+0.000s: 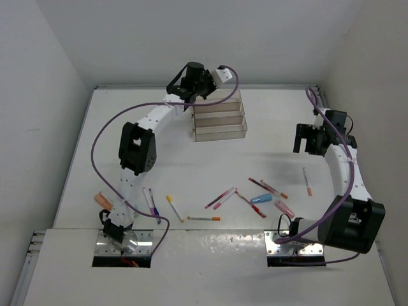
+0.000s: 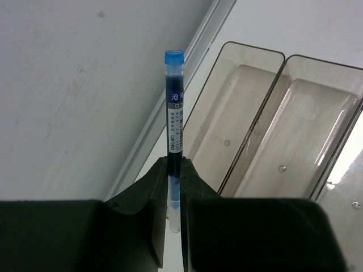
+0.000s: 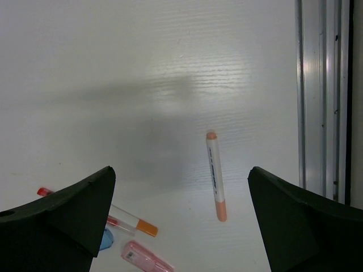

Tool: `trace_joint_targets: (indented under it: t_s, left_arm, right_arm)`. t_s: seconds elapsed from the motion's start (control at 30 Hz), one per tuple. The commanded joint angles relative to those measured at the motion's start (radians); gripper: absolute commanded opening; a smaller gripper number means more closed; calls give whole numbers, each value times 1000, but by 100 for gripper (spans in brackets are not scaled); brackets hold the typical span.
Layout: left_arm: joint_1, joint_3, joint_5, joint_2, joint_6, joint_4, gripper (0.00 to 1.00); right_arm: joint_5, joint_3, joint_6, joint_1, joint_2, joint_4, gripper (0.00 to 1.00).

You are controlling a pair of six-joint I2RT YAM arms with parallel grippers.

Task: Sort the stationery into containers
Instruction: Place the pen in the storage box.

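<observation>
My left gripper [image 2: 174, 167] is shut on a dark blue pen [image 2: 174, 107] with a blue cap. It holds the pen beside the left end of the clear stepped trays [image 2: 249, 124], near the back wall; in the top view the gripper [image 1: 185, 95] is at the trays' [image 1: 220, 121] far left corner. My right gripper [image 3: 181, 187] is open and empty above an orange-tipped white marker [image 3: 215, 175], which lies at the right of the table [image 1: 307, 181]. Several pens and stubby pieces [image 1: 239, 199] lie scattered near the table's front.
A pink piece [image 3: 146, 258], an orange-capped pen [image 3: 133, 221] and a blue piece [image 3: 105, 239] lie at the lower left of the right wrist view. A metal rail [image 3: 320, 96] runs along the table's right edge. More pens [image 1: 152, 201] lie by the left arm's base.
</observation>
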Motion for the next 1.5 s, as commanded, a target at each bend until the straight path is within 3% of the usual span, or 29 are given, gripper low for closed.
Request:
trace_joint_targets:
  t_s: [0.0, 0.2, 0.43, 0.53, 0.57, 0.63, 0.67, 0.77, 1.0, 1.13, 1.2, 1.27, 1.33, 1.4, 1.47]
  left_arm:
    - [1, 1, -12, 18, 24, 85, 0]
    - [0, 3, -93, 88, 16, 163, 0]
    - [-3, 38, -97, 134, 58, 148, 0]
    - [0, 33, -96, 138, 59, 135, 13]
    - [0, 29, -100, 136, 53, 137, 27]
    - [-2, 33, -109, 131, 36, 141, 44]
    - [0, 39, -110, 131, 27, 143, 48]
    - [1, 73, -112, 118, -4, 137, 56]
    - [10, 84, -74, 1, -100, 42, 54]
    - [44, -198, 73, -311, -168, 0, 52]
    - [79, -338, 144, -385, -224, -36, 52]
    - [138, -407, 215, -457, -331, -89, 52]
    - [219, -425, 328, -490, -445, -145, 52]
    - [273, -433, 409, -507, -479, -187, 52]
    - [326, -436, 472, -522, -470, -263, 53]
  right_arm:
    - [14, -7, 6, -7, -34, 27, 99]
    - [14, -12, 9, -7, -37, 24, 99]
    - [16, -36, 3, -7, -62, 40, 99]
    - [16, -41, 1, -10, -68, 38, 99]
    - [16, -41, 1, -13, -71, 37, 99]
    - [10, -38, 3, -13, -69, 32, 99]
    - [-1, -38, 3, -13, -69, 24, 99]
    - [-26, -28, 1, -15, -63, 12, 99]
    - [-99, 16, -9, -6, -31, -17, 96]
    - [-208, 39, -120, 52, -37, -78, 86]
    - [-265, 39, -172, 143, -42, -100, 78]
    - [-279, 41, -249, 250, -46, -103, 72]
    - [-288, 48, -336, 367, -40, -98, 59]
    - [-293, 64, -422, 502, -4, -98, 41]
    - [-297, 99, -471, 612, 53, -91, 31]
